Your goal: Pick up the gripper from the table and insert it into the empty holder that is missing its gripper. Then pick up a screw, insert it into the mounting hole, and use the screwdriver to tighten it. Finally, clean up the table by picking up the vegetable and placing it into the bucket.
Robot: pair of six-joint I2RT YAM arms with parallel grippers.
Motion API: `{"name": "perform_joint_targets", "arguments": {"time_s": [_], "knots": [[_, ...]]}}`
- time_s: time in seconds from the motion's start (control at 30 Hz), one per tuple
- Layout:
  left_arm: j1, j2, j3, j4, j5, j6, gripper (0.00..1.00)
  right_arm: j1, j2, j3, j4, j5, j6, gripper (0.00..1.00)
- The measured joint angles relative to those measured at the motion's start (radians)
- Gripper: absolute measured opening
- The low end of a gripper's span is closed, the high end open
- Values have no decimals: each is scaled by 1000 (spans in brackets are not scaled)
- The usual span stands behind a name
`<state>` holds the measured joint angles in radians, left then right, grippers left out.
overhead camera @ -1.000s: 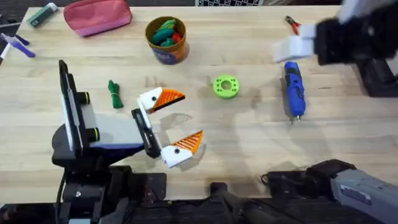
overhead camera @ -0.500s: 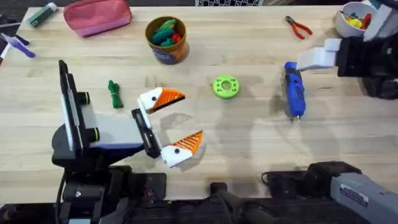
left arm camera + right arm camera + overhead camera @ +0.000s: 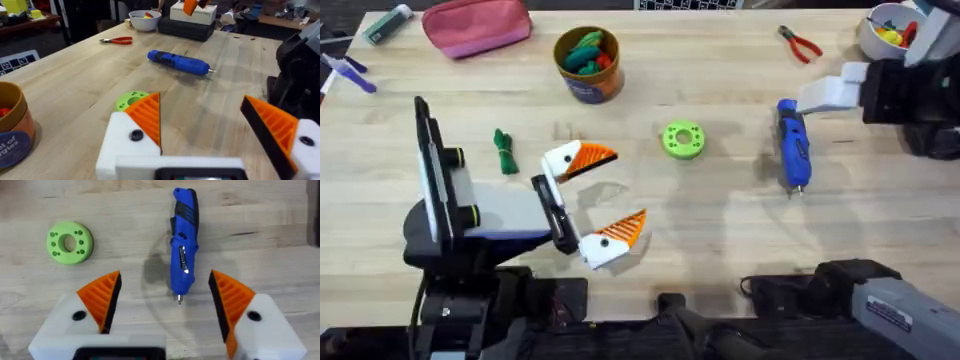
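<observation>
Two hands spread, right hand (image 3: 165, 300) above screwdriver (image 3: 183, 242), left hand (image 3: 605, 192) low over table (image 3: 720, 220)

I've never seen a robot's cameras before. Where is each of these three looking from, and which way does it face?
Overhead: above the arms' bases, looking down and forward over the table; both arms show.
Left wrist: on the left arm, facing across the table toward the screwdriver; the left gripper shows, open.
Right wrist: on the right arm, looking down at the screwdriver; the right gripper shows, open.
Shared: all three show the screwdriver and the green disc.
</observation>
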<state>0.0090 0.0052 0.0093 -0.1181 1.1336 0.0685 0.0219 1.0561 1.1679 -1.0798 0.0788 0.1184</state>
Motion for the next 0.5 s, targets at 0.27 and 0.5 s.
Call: {"name": "perform_joint_targets", "arguments": {"time_s": [0.27,0.5], "knots": [[0,0,0,0,0,0,948,0,0,0,0,0,0,993],[0,0,0,0,0,3,30,0,0,0,0,0,0,994]]}}
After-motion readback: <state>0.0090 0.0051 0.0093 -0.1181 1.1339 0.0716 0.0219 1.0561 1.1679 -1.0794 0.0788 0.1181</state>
